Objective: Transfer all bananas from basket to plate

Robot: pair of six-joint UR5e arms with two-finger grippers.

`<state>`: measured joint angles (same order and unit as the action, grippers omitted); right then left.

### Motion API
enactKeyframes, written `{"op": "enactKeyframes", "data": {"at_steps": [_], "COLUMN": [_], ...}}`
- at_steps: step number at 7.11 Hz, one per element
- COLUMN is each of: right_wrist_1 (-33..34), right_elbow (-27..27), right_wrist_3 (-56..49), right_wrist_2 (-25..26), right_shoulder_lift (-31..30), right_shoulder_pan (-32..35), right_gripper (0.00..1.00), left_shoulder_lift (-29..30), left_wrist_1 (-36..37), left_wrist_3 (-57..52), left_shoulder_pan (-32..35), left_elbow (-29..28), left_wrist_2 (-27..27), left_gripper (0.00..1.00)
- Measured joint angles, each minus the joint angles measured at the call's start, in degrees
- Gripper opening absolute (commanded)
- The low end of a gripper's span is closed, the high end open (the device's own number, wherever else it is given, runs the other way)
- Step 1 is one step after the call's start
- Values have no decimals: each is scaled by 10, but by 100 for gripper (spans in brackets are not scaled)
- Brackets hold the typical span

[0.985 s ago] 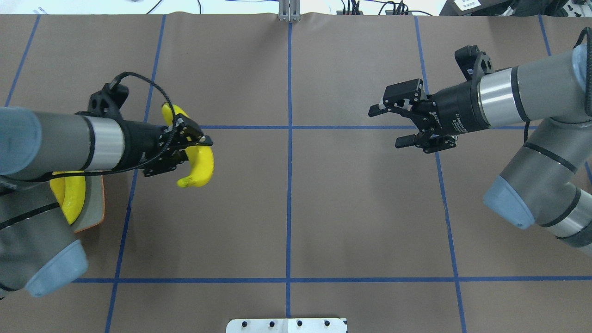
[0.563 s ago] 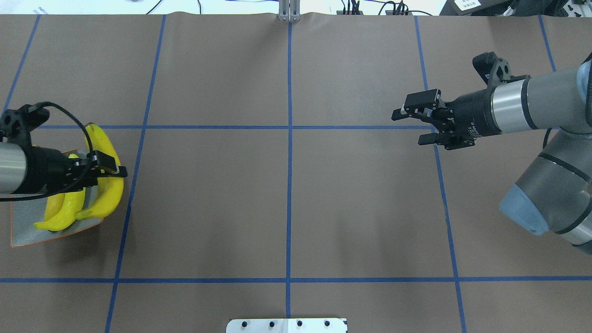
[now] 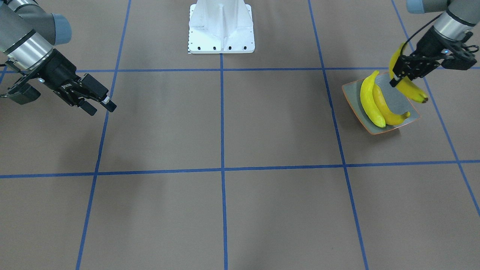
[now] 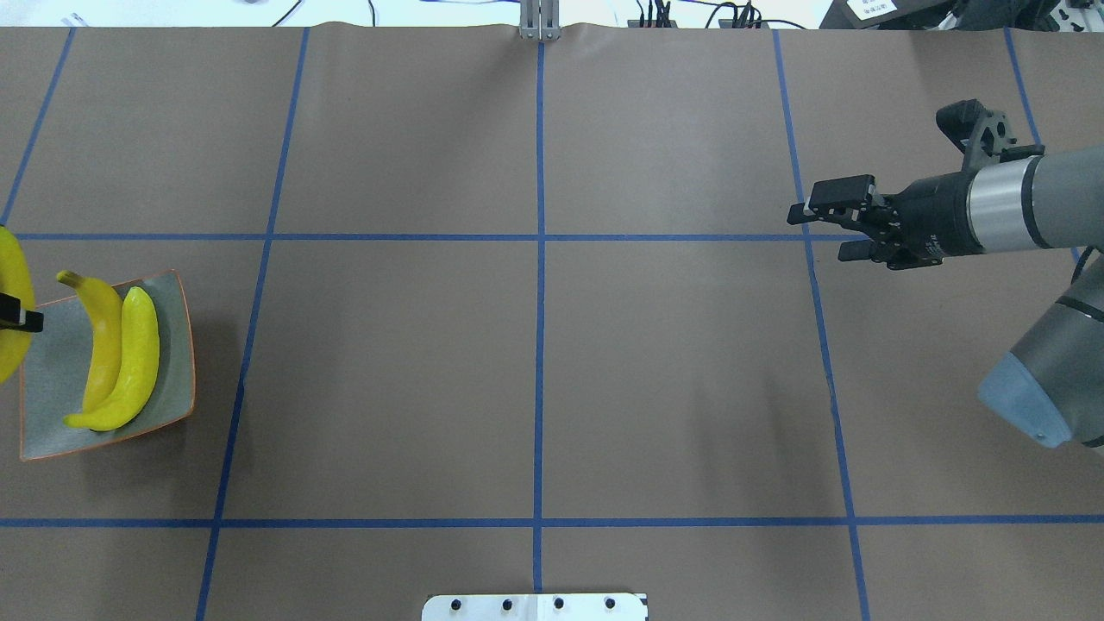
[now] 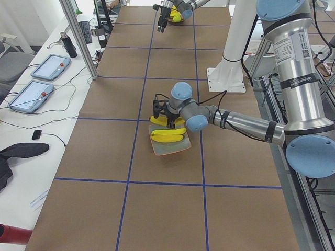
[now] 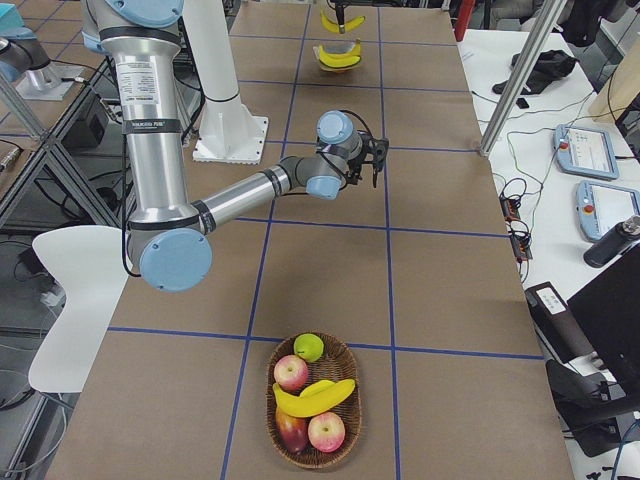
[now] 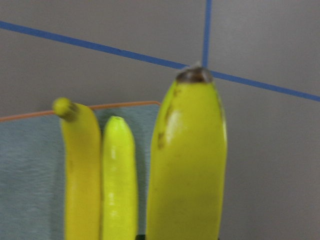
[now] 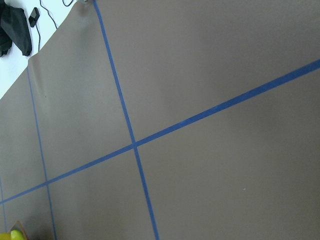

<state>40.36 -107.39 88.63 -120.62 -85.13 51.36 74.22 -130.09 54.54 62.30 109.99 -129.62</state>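
Bananas (image 3: 369,101): two on our plate (image 3: 399,103); only exterior right shows the basket (image 6: 271,405), six o'clock. Left hand (image 3: 396,80) clamps a third banana (image 3: 412,92); right hand (image 3: 102,109) apart.

Plate (image 4: 47,401): two bananas (image 4: 131,358); third banana (image 3: 411,90) aloft

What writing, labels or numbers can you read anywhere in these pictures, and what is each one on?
Nothing can be read.
Left arm's sticker: has print, too small to read.
Right arm's sticker: has print, too small to read.
White label beyond the table's far edge: blurred, unreadable.
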Motion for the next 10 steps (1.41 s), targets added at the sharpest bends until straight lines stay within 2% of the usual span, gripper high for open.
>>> {"op": "enactKeyframes", "data": {"at_steps": [4, 10], "right_wrist_1": [1, 1], "right_elbow": [-2, -4], "right_wrist_3": [-74, -77], "right_wrist_2": [2, 1], "right_shoulder_lift": [-33, -40], "right_shoulder_pan": [27, 29], "right_gripper": [100, 100], "left_shoulder_lift": [21, 44], "left_wrist_1": [5, 9], "left_wrist_3": [-24, -16], "left_shoulder_pan": [21, -7], "left_elbow": [-81, -104], "left_wrist_2": [-21, -40], "left_gripper": [0, 0]}}
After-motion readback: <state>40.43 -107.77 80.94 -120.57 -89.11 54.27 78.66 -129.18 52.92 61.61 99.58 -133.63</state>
